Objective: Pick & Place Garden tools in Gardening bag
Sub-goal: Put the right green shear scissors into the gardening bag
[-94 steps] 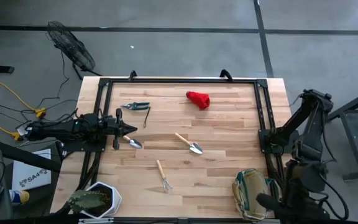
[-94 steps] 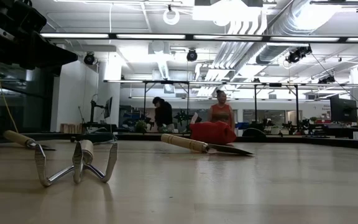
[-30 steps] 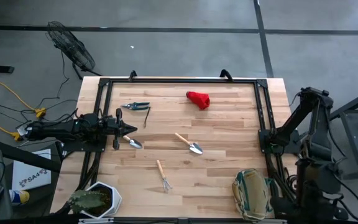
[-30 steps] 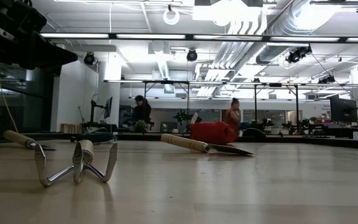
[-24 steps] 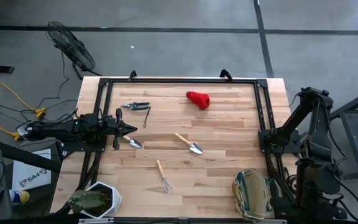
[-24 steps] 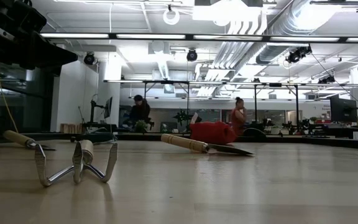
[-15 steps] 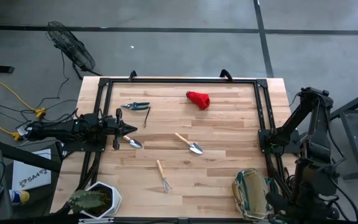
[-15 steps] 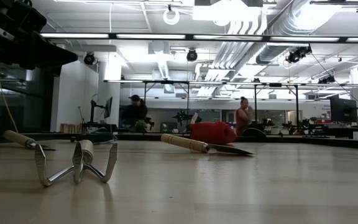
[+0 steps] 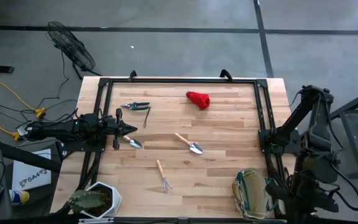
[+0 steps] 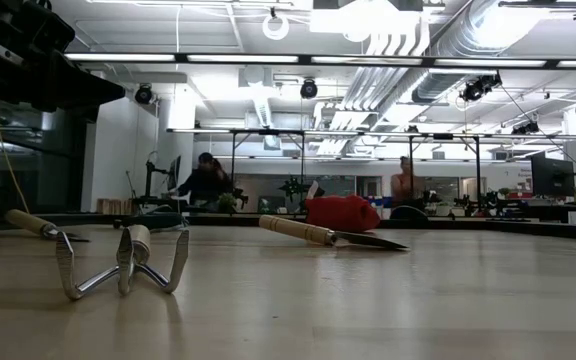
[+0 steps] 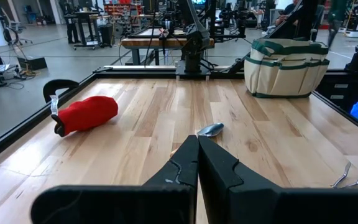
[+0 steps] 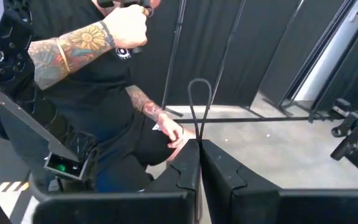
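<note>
Two wooden-handled trowels lie flat on the table, one (image 9: 188,143) at the middle and one (image 9: 133,143) at the left. The rake (image 9: 163,176) lies nearer, its prongs (image 10: 123,262) on the wood. The green-handled shears (image 9: 135,106) and the red lump (image 9: 198,99) lie toward the far side. The khaki bag (image 9: 252,193) stands at the near right corner. My left gripper (image 9: 128,129) is shut and empty, above the left trowel, whose blade (image 11: 210,129) shows just past the fingertips. My right gripper (image 12: 199,144) is shut on a thin dark cord loop, off the table's right side.
A plant in a white hexagonal pot (image 9: 98,200) stands at the near left corner. A black frame (image 9: 179,80) runs round the table's far, left and right sides. A seated person (image 12: 104,93) is in front of my right gripper, beyond the table. Bare wood lies between the tools.
My right arm has shifted a little beside the table's near right corner, staying off the table. The tools and the bag lie as before. People in the room behind have walked apart.
</note>
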Action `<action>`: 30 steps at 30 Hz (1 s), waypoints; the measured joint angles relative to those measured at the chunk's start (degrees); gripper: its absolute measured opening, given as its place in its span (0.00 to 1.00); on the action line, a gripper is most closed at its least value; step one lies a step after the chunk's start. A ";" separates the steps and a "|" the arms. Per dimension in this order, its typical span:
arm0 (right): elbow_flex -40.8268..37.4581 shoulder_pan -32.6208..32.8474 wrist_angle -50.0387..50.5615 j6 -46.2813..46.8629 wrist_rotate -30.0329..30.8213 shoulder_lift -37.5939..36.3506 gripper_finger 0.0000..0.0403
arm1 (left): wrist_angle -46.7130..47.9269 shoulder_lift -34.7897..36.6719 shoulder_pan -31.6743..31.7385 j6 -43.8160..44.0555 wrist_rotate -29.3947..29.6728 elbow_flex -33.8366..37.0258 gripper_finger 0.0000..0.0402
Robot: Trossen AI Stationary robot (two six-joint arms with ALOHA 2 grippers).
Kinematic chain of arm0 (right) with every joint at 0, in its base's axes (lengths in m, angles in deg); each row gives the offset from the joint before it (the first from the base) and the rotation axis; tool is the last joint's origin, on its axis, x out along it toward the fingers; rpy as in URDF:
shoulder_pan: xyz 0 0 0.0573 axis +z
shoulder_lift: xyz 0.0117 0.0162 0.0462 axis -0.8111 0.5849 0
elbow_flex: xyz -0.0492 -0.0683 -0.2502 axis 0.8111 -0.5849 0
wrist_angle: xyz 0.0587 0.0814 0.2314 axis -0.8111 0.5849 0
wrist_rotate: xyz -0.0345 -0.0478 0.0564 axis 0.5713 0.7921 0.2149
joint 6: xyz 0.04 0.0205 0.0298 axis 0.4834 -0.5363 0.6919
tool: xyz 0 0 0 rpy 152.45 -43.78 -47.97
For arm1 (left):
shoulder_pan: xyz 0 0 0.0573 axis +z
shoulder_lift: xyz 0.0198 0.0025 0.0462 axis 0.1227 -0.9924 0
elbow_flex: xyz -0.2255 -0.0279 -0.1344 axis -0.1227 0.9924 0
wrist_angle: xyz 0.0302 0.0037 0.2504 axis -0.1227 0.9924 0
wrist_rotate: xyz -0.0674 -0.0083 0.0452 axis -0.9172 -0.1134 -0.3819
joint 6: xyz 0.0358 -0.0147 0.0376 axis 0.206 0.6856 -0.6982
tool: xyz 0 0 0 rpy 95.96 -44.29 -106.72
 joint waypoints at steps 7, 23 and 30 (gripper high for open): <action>0.00 0.04 2.06 -0.33 -0.04 -0.12 0.01 | 0.00 0.02 0.00 0.00 0.00 0.00 0.00; -0.33 0.07 1.99 2.64 2.35 1.81 0.01 | 0.00 0.00 -0.02 0.00 0.00 0.00 0.00; -0.35 0.07 2.46 4.19 6.73 2.09 0.01 | 0.00 0.00 0.00 0.00 0.00 0.00 0.00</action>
